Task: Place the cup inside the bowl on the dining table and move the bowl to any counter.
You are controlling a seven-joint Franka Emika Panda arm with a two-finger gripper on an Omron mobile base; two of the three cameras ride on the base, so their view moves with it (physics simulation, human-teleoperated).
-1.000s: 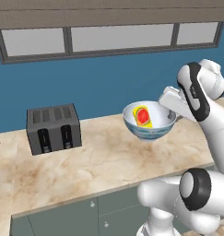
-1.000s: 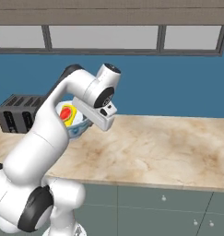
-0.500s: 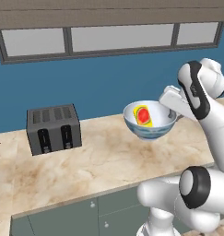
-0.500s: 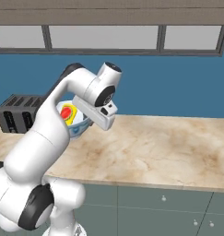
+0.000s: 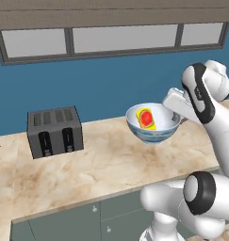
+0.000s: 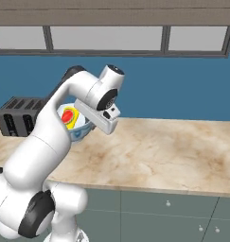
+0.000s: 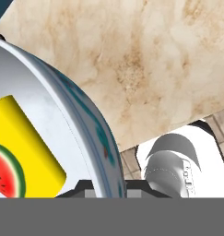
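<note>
The bowl [image 5: 152,133], white inside and pale blue patterned outside, hangs just above the counter [image 5: 111,164] near the blue wall. The yellow cup [image 5: 146,118] with its red patch lies inside it. My gripper [image 5: 177,119] is shut on the bowl's right rim. In the right base view the bowl [image 6: 81,129] and cup [image 6: 68,116] peek out behind my forearm, with the gripper [image 6: 91,124] at the rim. The hand view shows the rim [image 7: 92,133] running between my fingertips, with the bowl's inside and the cup [image 7: 26,147] at left. The dining table is out of view.
A dark grey toaster [image 5: 54,131] stands on the counter to the left of the bowl, also seen as the toaster [image 6: 19,122] at the far left. Grey-green cabinet doors [image 6: 173,212] run below the worktop. The blue wall and windows close off the back.
The hand and the bowl with the cup have sunk very slightly toward the counter. The grip is unchanged.
</note>
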